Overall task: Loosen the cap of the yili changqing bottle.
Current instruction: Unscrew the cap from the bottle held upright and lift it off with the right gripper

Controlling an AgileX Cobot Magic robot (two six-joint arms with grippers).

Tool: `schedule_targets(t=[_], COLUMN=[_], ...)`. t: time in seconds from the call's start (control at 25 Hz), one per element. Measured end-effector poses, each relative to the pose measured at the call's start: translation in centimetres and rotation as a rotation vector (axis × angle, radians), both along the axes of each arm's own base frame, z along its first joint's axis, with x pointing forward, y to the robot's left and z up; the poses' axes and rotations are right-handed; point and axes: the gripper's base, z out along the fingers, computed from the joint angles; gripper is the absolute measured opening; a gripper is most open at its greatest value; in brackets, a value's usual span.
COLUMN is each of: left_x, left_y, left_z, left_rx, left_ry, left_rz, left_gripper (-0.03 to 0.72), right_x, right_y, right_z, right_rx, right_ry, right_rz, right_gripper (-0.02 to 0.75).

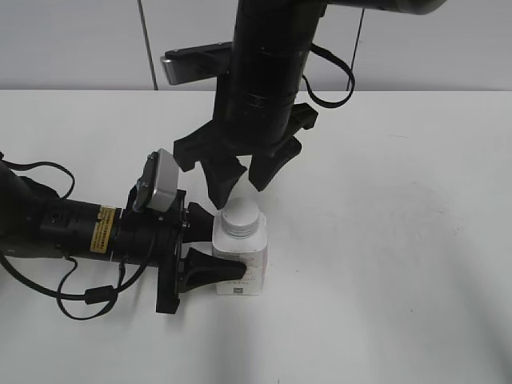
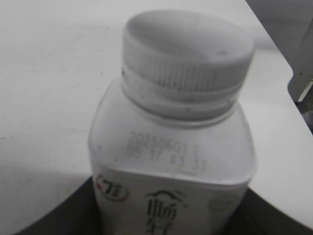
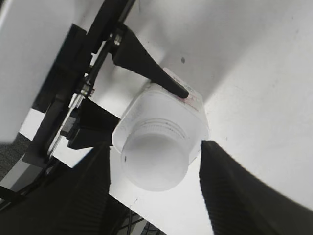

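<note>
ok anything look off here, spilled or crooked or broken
Nothing stands out. The bottle stands upright on the table, its cap seated square, no spill. The left gripper has its jaws on the bottle's body; the right gripper hangs open above the cap.

Looking straight down on the cap (image 3: 155,164), round, white and sitting on the bottle (image 3: 168,110). Two dark fingers (image 3: 93,191) of the right gripper (image 3: 155,188) spread wide, one on each side of the cap, not touching it. Squeezing the bottle lower down, the left gripper (image 3: 142,93), with one black finger pressed on the label side. White table (image 3: 254,73) underneath.
</note>
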Motion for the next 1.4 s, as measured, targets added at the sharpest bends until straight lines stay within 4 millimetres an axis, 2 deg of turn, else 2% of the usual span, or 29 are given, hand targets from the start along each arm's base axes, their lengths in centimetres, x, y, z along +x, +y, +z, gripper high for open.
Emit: schedule_targets(t=[0.16,0.48,0.72,1.4], left_x=[0.0,0.0,0.0,0.0], left_y=[0.0,0.0,0.0,0.0], left_z=[0.0,0.0,0.0,0.0], left_rx=[0.0,0.0,0.0,0.0], left_ry=[0.0,0.0,0.0,0.0], left_rz=[0.0,0.0,0.0,0.0], left_gripper=[0.375,0.373,0.373,0.373], right_x=[-0.1,-0.2,0.0,0.0], right_y=[-0.1,-0.1,0.0,0.0], right_z=[-0.4,-0.8,-1.9,-2.0], right_rx=[-0.009,-0.014,-0.033,-0.036], right_ry=[0.011,0.027,0.046,0.048], right_rz=[-0.006,-0.008,-0.008,-0.011], right_gripper=[0.463,0.523,0.525,0.525])
